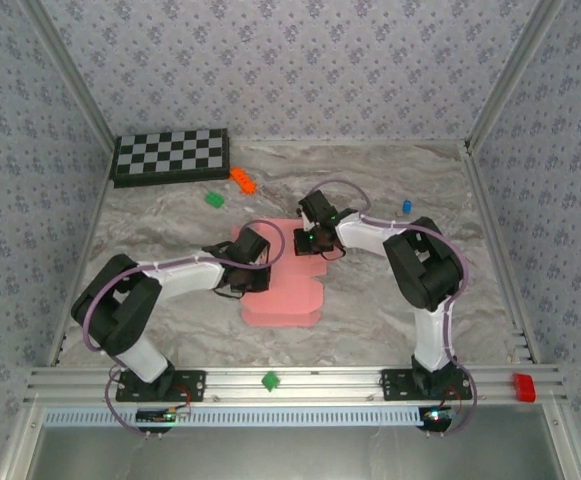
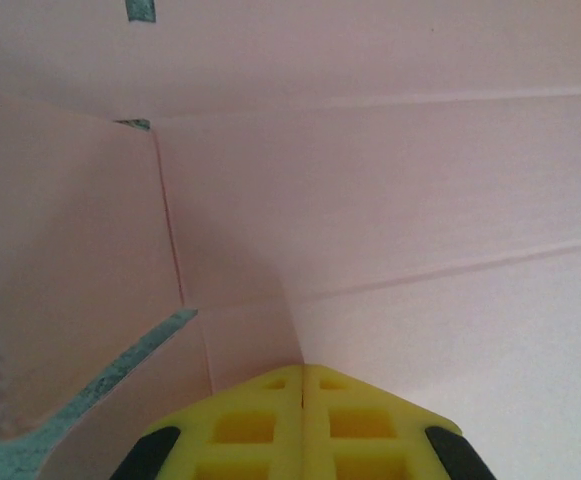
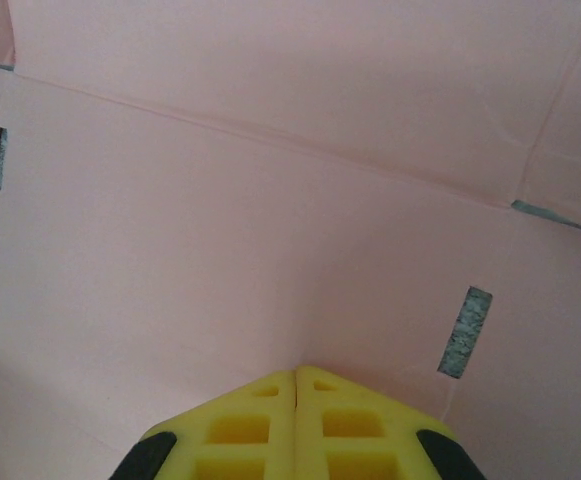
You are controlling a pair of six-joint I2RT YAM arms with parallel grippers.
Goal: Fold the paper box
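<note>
The box [image 1: 282,292] lay on the marbled table [image 1: 390,190], papered walls [image 1: 290,60] around, checkerboard [image 1: 170,157] at eleven o'clock. Against it pressed the left gripper [image 2: 302,368] and right gripper [image 3: 296,370], fingers closed, empty.

We saw white arms [image 1: 180,270] with black joints; behind each claw [image 2: 302,368], lilac cables [image 1: 92,318] looped; its fingers [image 2: 245,425] were yellow, square-holed.

1 paper box [image 1: 288,300], 1 chkrboard [image 1: 170,156], 2 grn bricks [image 1: 213,199] [image 1: 269,380], 1 orange brick [image 1: 242,180], 1 blue brick [image 1: 406,206] & 1 red brick [image 1: 523,387]
</note>
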